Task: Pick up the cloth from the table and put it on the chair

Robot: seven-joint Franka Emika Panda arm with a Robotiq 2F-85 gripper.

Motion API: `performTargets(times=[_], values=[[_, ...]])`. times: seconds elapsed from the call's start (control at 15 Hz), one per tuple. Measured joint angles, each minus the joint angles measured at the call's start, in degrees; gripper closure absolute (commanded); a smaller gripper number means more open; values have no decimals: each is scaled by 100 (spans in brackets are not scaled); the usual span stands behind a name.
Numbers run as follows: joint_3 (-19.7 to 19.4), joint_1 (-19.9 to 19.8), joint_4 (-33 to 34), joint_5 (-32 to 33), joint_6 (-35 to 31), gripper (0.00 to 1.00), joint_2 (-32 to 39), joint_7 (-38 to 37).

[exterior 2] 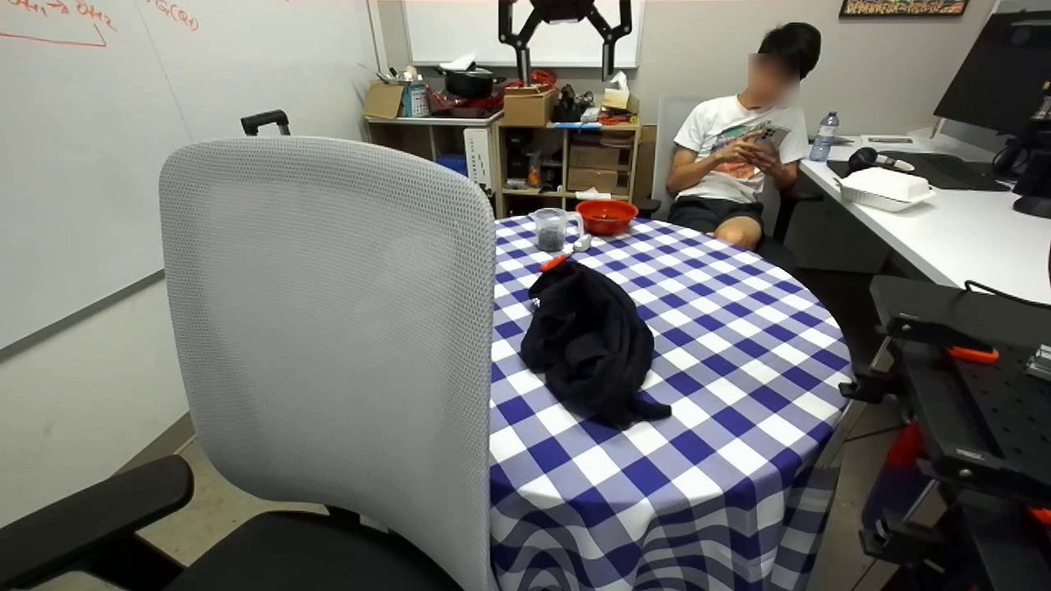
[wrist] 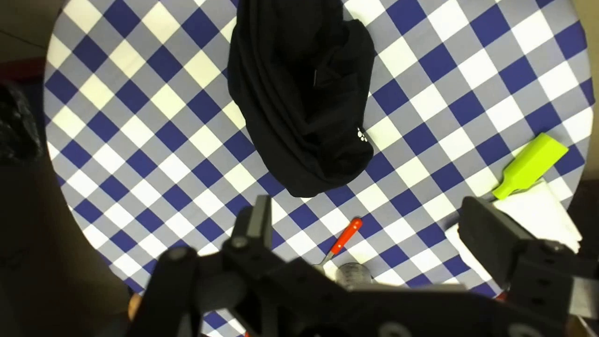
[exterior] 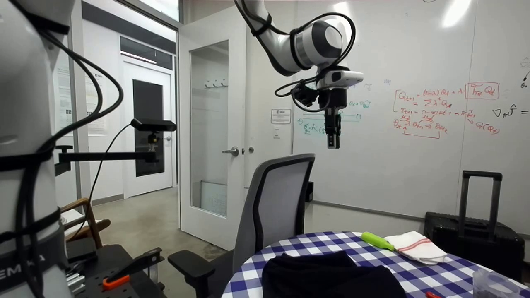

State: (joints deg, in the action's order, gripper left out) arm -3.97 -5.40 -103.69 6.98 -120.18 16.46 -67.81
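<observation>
The fingers [exterior 2: 608,62] are standing wide apart at the top of an exterior view, holding nothing. The black cloth [wrist: 299,103] is lying bunched on the table [wrist: 164,135], upper middle in the wrist view; the mesh-backed office chair [exterior 2: 328,312] is filling the left of an exterior view. The cloth is looking light, soft and limp, hardly fragile. The long folds left of its middle are likely offering the surest hold; pinching deeper is risking the checked tablecloth [exterior 2: 698,533].
</observation>
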Motion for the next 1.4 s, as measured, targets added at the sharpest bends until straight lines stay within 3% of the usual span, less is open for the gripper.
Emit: performTargets(times=[0.27,0.73,1.4], values=[[-138,204,530,-216,74,0,538,-1053],[-212,255,674,-261,138,0,648,-1341],[-371,595,775,-551,-466,0,1180,-4278]])
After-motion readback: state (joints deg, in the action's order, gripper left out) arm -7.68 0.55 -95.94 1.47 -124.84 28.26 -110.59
